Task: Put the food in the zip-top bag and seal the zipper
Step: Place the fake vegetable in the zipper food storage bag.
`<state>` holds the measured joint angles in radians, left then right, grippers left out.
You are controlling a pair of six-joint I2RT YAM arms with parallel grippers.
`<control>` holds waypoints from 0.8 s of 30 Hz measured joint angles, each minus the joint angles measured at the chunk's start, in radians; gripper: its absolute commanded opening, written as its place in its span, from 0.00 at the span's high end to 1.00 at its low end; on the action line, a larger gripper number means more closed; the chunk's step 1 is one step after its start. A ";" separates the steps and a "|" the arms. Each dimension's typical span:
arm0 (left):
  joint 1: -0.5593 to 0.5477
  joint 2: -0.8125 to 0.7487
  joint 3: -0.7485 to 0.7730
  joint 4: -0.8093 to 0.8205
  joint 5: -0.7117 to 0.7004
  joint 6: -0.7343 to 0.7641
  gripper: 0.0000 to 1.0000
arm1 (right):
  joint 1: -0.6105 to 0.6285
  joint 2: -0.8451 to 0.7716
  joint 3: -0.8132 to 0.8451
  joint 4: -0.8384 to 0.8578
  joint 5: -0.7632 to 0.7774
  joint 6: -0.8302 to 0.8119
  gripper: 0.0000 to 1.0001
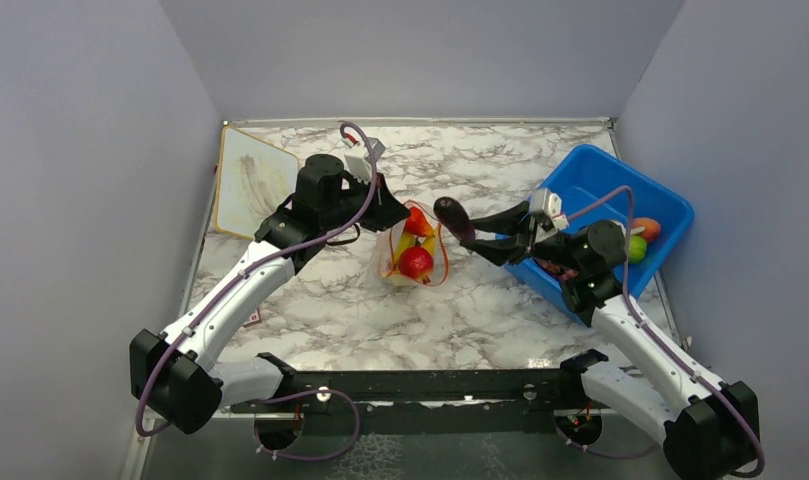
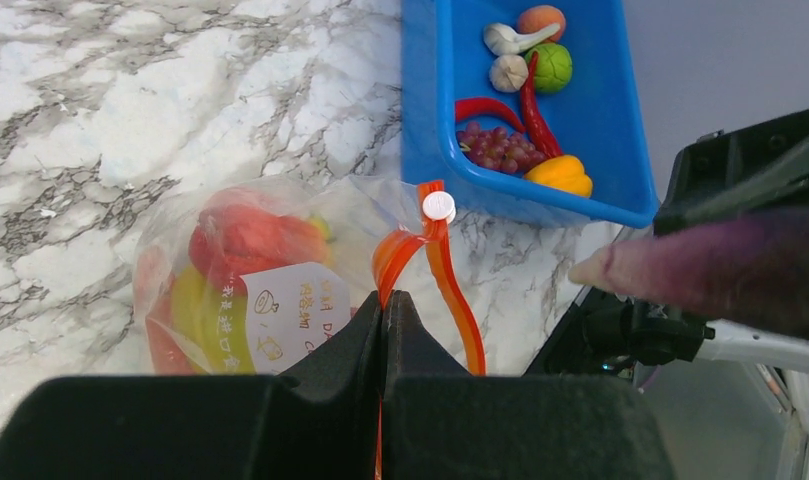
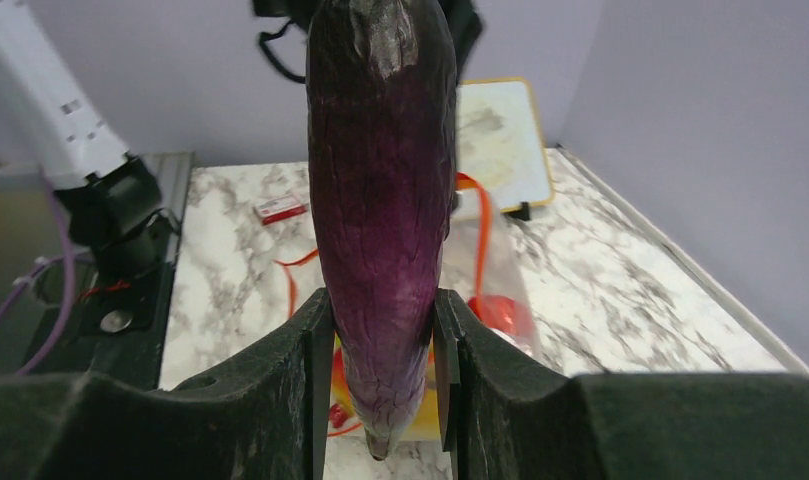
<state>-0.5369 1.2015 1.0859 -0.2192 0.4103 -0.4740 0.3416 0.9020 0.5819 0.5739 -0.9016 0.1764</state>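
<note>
Top view: bag at centre with food in it, board at upper left, bin at right holding more. Eggplant between bag and bin, in the right gripper; left gripper on the zipper at the bag's upper-left edge.

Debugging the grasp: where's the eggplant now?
Top view: the eggplant is clamped in the right gripper near mid-table, just right of the zip-top bag, left of the blue bin.

Bright, even, diffuse light; soft, faint shadows on the worktop; mild sheen on the eggplant; the left wrist view blurs it.
</note>
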 measured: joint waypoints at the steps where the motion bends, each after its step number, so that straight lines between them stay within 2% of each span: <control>1: 0.000 0.001 0.000 0.000 0.012 0.000 1.00 | 0.021 0.000 -0.015 0.017 -0.014 -0.020 0.80; 12: 0.000 0.010 0.000 0.000 0.124 0.014 1.00 | 0.186 0.091 0.007 0.064 -0.163 -0.256 0.78; 24: 0.000 0.010 0.000 -0.052 0.239 0.075 1.00 | 0.321 0.215 0.112 -0.054 -0.241 -0.567 0.77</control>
<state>-0.5369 1.2110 1.0863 -0.2710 0.6491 -0.3988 0.6628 1.1172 0.6941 0.5201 -1.1427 -0.3904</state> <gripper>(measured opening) 0.013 0.361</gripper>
